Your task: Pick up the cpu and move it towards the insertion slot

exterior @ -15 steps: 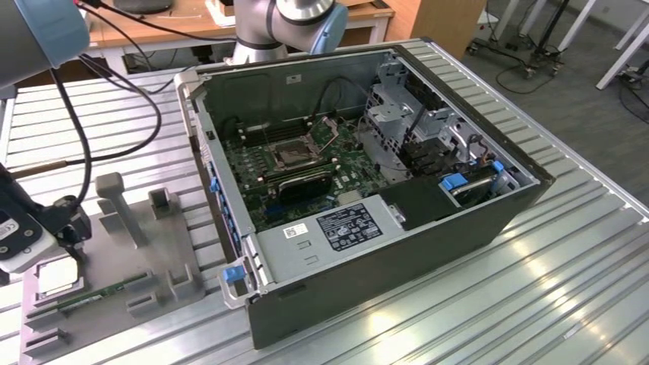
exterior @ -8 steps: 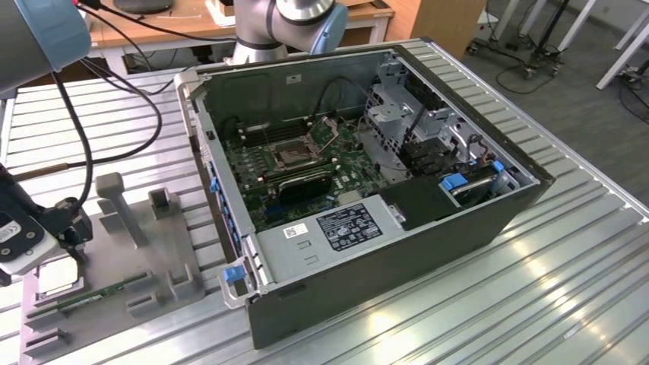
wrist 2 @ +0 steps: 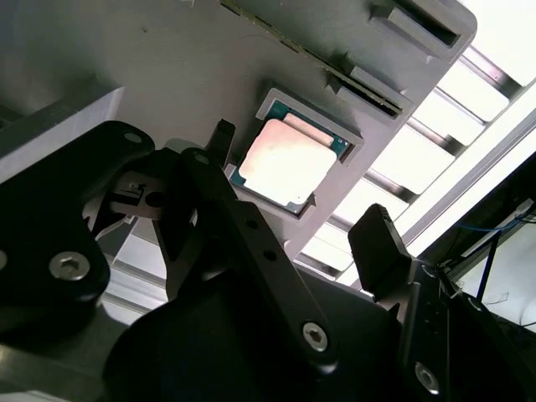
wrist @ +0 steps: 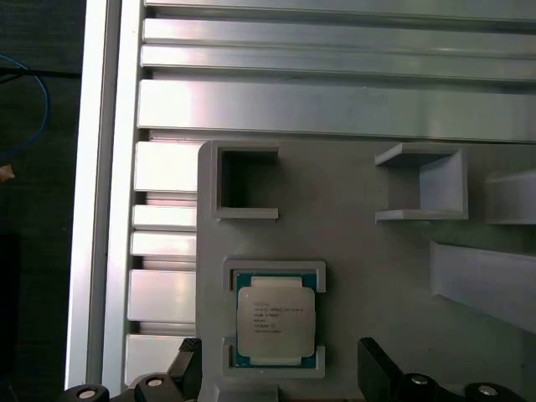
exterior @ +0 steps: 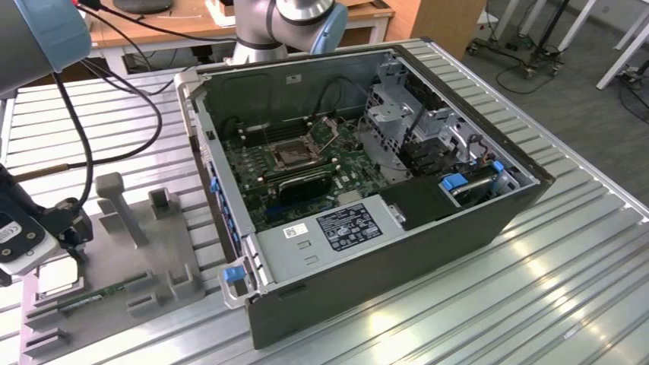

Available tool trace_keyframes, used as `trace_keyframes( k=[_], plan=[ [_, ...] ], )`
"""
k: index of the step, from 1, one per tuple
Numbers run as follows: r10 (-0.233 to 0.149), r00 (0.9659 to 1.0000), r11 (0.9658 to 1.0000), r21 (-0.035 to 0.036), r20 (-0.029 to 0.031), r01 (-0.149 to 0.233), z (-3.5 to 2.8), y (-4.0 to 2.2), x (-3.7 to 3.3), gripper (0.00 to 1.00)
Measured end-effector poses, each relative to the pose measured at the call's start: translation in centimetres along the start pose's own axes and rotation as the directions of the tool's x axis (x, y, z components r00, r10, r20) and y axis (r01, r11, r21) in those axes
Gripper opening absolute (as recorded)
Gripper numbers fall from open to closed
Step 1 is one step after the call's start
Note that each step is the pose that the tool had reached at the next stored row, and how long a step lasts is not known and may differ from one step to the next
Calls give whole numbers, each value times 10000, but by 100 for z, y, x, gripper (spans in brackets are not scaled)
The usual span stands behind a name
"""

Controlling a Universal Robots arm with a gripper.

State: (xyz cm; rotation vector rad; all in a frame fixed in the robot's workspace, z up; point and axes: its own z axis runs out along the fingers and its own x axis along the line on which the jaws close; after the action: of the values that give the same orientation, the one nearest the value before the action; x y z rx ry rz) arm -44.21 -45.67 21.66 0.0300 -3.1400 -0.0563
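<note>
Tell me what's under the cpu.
A framed pocket in the grey holder plate, which lies on the slatted metal table. The cpu covers the pocket floor. The open gripper isn't touching it.

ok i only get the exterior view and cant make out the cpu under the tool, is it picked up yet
observer: no, in the first wrist view the cpu lies flat in its recess on the grey fixture
operator: is the tool closed on it
observer: no, the tool is open, with one fingertip on each side of the cpu and neither touching it
operator: anything in the pocket next to it
observer: the square pocket nearest the cpu's recess holds nothing
</note>
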Motion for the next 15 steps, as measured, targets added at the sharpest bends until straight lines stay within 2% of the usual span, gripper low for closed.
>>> trace_keyframes(
  k=[7,15],
  plan=[
    [0,10000,10000,-1,1,0,24,-1,0,82],
    [0,10000,10000,-1,1,0,119,-4,0,82]
  ],
)
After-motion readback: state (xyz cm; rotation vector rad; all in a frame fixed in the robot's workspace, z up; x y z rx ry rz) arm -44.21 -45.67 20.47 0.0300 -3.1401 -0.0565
